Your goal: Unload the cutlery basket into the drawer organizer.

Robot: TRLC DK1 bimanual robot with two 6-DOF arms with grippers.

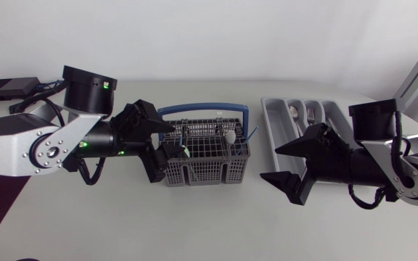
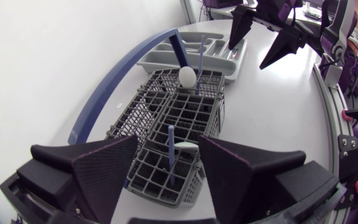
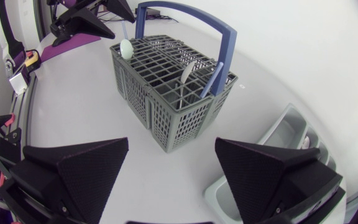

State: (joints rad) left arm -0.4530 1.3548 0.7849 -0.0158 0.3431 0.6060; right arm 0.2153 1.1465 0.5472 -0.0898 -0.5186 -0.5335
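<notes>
Drawer organizer [image 1: 276, 122] partly hidden behind right arm [image 1: 360, 171].

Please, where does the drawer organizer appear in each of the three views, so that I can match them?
Head view: drawer organizer right of the cutlery basket, partly behind the right gripper.
Left wrist view: beyond the basket, far ahead of the left gripper.
Right wrist view: beside the right gripper, only partly in view.
Shared landmark: the basket's blue handle.

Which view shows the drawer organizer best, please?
The head view: the drawer organizer is seen from above, compartments visible, partly under the right gripper. The left wrist view shows it distant, beyond the cutlery basket; the right wrist view, only a corner.
</notes>
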